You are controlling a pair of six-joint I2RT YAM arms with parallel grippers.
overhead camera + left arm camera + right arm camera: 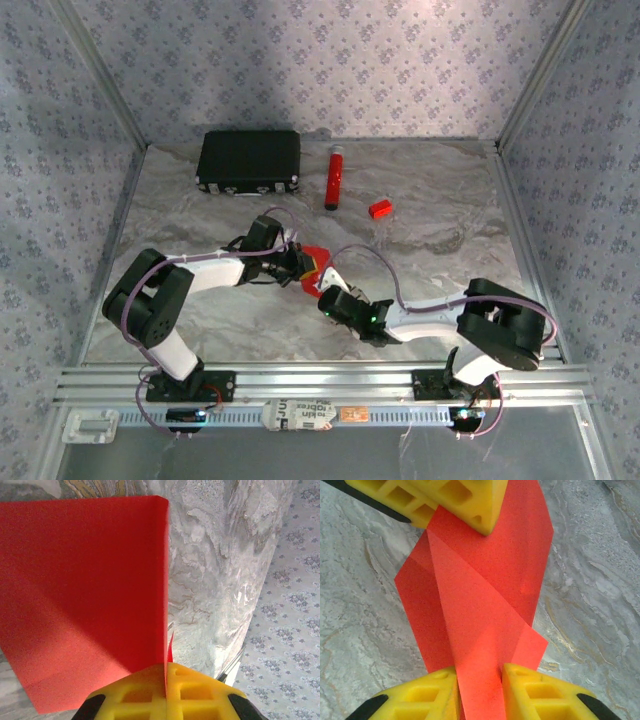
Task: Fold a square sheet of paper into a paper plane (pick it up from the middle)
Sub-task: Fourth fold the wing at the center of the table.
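Note:
The red square sheet of paper [318, 265] hangs folded between my two grippers, just above the marble table at the near middle. My left gripper [166, 680] is shut on one folded edge, and a broad flat panel of the sheet [85, 595] spreads away to its left. In the right wrist view the sheet [485, 580] shows diagonal creases and overlapping flaps. My right gripper [480, 690] has its yellow jaws apart, with a paper flap lying flat across the gap. The left gripper's fingers [465, 505] pinch the sheet's far end. From above, the left gripper [298, 262] and right gripper [328, 298] face each other closely.
A black rectangular case [249, 161] lies at the back left. A red tube [333, 177] lies beside it, and a small red block [379, 209] sits to its right. Patterned walls enclose the table, and an aluminium rail [320, 380] runs along the near edge.

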